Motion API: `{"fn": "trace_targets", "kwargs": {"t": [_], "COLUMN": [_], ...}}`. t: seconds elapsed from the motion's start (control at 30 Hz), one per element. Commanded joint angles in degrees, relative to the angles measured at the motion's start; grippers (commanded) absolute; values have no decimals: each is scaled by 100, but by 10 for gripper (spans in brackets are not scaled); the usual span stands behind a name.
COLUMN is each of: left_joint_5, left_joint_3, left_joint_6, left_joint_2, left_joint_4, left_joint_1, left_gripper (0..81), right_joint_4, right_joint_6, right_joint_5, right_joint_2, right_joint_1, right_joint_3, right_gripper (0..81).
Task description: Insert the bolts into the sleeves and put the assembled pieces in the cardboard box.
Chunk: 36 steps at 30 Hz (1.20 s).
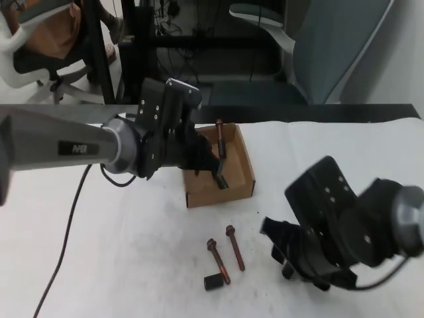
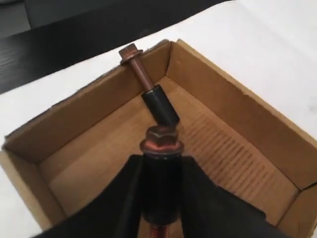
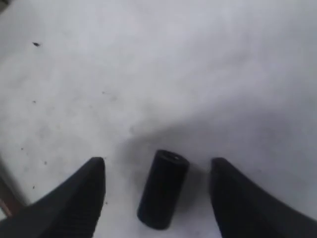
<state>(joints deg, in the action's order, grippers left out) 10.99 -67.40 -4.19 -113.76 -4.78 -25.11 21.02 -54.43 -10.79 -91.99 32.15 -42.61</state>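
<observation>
Inside the cardboard box point(image 2: 74, 124), an assembled piece point(image 2: 158, 106) leans; left end effector point(image 2: 162, 171) pinches a sleeved bolt point(image 2: 161, 143).

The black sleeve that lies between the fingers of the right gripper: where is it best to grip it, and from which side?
Grip the sleeve at mid-body, coming straight down from above. It lies on its side on the table, and the open right gripper has one finger off each long flank, so closing should pinch it across its width.
</observation>
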Motion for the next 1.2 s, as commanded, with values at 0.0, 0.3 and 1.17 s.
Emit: {"fn": "trace_targets", "kwargs": {"t": [0.0, 0.3, 1.17], "left_joint_5": [116, 108, -792], "left_joint_3": [-159, -157, -212], "left_joint_6": [-56, 558, 3076], "left_joint_2": [-49, 352, 506], "left_joint_4": [-186, 614, 3732], "left_joint_1": [47, 70, -1511], "left_gripper": [298, 700, 634], "right_joint_4": [112, 754, 1940], "right_joint_6": [79, 742, 2829], "right_joint_5": [28, 333, 90], "right_joint_2": [-268, -403, 3302], "right_joint_1": [-44, -25, -15], "right_joint_3": [-295, -486, -485], "right_gripper": [493, 0, 0]}}
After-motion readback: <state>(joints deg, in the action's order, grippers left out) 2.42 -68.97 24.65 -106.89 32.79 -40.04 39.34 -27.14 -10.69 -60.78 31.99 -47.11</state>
